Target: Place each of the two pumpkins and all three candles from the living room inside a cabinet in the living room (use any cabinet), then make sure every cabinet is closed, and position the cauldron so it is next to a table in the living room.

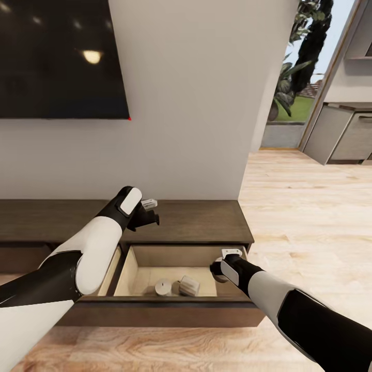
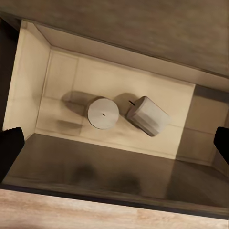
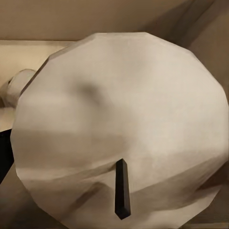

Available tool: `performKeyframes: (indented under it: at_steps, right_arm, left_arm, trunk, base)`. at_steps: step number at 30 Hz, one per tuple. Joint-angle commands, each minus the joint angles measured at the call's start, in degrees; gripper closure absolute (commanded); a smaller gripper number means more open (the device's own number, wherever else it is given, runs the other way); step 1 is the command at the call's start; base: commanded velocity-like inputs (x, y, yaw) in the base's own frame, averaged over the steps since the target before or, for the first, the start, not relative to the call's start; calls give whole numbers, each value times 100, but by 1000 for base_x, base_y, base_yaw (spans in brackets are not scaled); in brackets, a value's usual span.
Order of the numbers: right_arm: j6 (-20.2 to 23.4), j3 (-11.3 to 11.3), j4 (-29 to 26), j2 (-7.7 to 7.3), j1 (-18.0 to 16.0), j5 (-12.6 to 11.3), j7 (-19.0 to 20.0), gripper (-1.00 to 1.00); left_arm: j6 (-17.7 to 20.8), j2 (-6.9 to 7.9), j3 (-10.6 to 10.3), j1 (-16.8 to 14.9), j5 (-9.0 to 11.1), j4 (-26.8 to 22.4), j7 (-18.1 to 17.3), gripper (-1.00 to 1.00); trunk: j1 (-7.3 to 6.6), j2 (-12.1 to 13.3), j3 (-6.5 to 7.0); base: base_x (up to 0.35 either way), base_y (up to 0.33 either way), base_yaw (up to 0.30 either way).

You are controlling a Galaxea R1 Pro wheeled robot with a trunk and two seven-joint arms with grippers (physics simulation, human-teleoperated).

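Observation:
The long dark-brown cabinet (image 1: 206, 222) stands against the wall with more than one drawer (image 1: 135, 263) pulled out. Two tan candles rest on one drawer's pale floor: one upright (image 1: 163, 287) (image 2: 103, 113), one tipped on its side (image 1: 189, 285) (image 2: 148, 116). My left gripper (image 1: 150, 209) hovers open above the cabinet top, looking down into the drawer, its fingertips (image 2: 9, 148) far apart. My right gripper (image 1: 221, 269) is lowered into the drawer's right end, shut on a third candle (image 3: 119, 129), whose dark wick faces the wrist camera. No pumpkins or cauldron are in view.
A black TV (image 1: 62, 57) hangs on the grey wall above the cabinet. Light wood plank floor (image 1: 310, 217) spreads to the right, toward a glass door (image 1: 305, 77) and grey kitchen units (image 1: 341, 134).

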Motion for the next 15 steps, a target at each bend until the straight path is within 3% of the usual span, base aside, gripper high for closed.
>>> performKeyframes:
  at_steps: [1, 15]
  right_arm:
    - [23, 47, -13, -4, -4, -47, -36, 100]
    - [23, 34, -21, -5, -4, -44, -33, 100]
  left_arm:
    - [9, -7, 64, -2, 53, -7, 60, -100]
    - [9, -10, 206, -5, 52, -7, 60, -100]
  trunk:
    - [22, -44, -23]
    - [329, -605, -275]
  base:
    - [0, 0, 0]
    - [0, 0, 0]
